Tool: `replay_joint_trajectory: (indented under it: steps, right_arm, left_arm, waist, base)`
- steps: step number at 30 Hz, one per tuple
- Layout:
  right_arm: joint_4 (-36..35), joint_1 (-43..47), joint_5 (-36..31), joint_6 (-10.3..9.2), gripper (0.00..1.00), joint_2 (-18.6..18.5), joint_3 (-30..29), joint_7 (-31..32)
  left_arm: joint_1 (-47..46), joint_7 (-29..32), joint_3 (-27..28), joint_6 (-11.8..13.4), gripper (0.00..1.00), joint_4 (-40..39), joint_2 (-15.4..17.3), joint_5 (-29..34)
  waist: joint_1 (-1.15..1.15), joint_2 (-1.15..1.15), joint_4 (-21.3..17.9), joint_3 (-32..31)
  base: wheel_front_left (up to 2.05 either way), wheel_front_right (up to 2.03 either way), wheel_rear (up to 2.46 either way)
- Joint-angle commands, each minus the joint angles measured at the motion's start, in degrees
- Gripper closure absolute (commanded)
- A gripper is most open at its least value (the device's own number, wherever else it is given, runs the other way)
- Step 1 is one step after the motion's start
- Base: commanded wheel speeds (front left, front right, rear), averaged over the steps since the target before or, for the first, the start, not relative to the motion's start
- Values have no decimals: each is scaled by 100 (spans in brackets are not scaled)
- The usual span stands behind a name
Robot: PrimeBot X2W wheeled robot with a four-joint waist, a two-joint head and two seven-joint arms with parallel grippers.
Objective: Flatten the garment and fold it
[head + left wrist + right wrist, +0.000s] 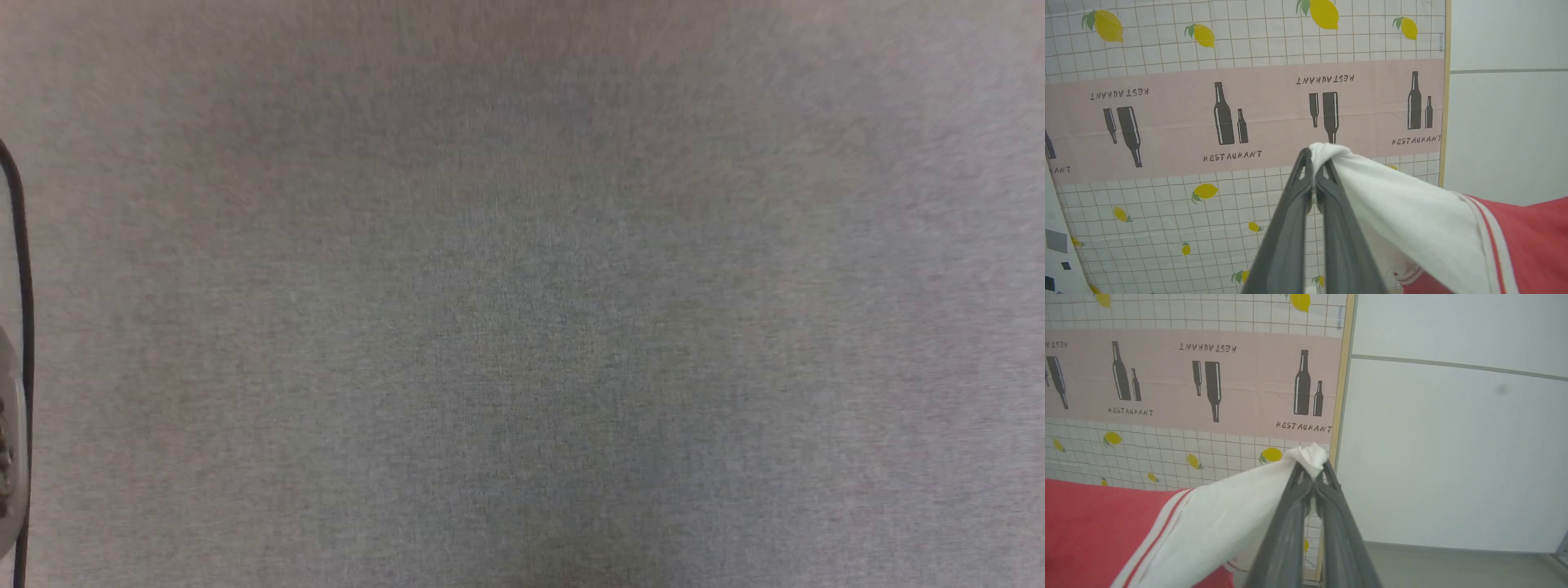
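The garment (1527,241) is a red jersey with white sleeves and red-and-white striped trim. In the left wrist view my left gripper (1314,163) is shut on the bunched tip of a white sleeve (1396,204), and the red body hangs off to the lower right. My right gripper (1314,467) is shut on the tip of the other white sleeve (1229,522), with the red body (1090,535) stretching to the lower left. The jersey is held up in the air between the two grippers, in front of a patterned panel. Its lettering is hidden.
A hanging cloth panel (1241,118) printed with lemons, bottles and "RESTAURANT" stands ahead, framed by a pale wooden edge (1341,400). A white wall (1453,449) lies beside it. The head view looks onto a plain grey surface (522,294), with a dark cable (23,327) at the left edge.
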Motion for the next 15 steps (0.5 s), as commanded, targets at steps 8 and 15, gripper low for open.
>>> replay_joint_trajectory:
  steps: [8, 15]
  right_arm:
    - [808, -243, -6, -9, 100, 94, 463, -263]
    - [1178, 668, 207, -9, 100, 206, 878, -524]
  left_arm:
    - [-100, -430, -98, -15, 100, 776, -112, 16]
    - [868, -719, -168, -22, 100, 1181, -308, -140]
  waist:
    - [-2, 0, 144, 647]
    - [-2, 0, 227, 385]
  base:
    - [0, 0, 0]
    - [0, 0, 0]
